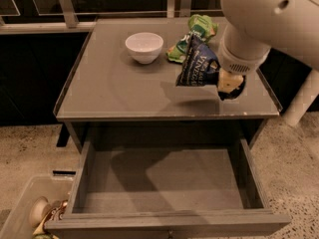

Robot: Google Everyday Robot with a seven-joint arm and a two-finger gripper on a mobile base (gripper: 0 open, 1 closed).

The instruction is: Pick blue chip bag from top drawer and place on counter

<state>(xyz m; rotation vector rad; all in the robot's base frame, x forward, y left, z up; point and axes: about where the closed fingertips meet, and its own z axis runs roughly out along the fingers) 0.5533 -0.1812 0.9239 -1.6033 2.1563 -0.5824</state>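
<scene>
Gripper [225,83] clamps blue bag [195,63] by its right edge, above counter [114,91]. Probably light, crinkly, slippery foil; hold at seam.

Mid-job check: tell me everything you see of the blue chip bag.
The blue chip bag is crumpled dark navy foil with white lettering, tilted, with one corner pointing up. The gripper clamps one edge and holds it just over the counter, right of centre, with its shadow beneath. Nothing else visibly touches it.

A speckled beige floor [30,148] is shown, dimly lit; dark panels [30,83] and a pale rail [45,28] are seen behind.
</scene>
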